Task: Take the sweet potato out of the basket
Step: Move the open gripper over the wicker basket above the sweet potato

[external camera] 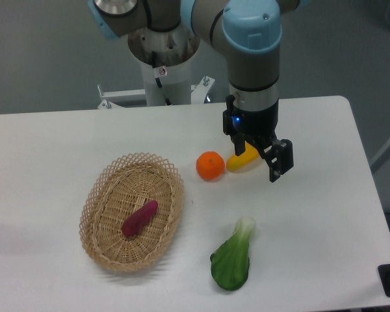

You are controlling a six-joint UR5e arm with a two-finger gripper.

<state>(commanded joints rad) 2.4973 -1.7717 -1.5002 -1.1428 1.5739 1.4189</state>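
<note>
Meanwhile, the sweet potato (pixel 140 218) lay inside the wicker basket (pixel 99 194), resting on the woven floor near its middle, its length running diagonally from lower left to upper right. The basket sat on the left part of the white table (pixel 52 149). To its right, just outside the scalloped rim, stood an orange (pixel 210 166), and touching or nearly touching that was a yellow squash-like vegetable (pixel 242 162), partly hidden behind the robot's tool. The gripper (pixel 265 158) hung over that yellow vegetable, well apart from the basket, its dark fingers (pixel 281 159) angled toward the right. From where I stood it held nothing, and I could tell that the jaws were parted wide, since both fingers showed clearly. Nearer the front edge of the table lay a bok choy (pixel 233 260), its pale stalk end pointing up toward the orange and its dark green leaves toward me.
</note>
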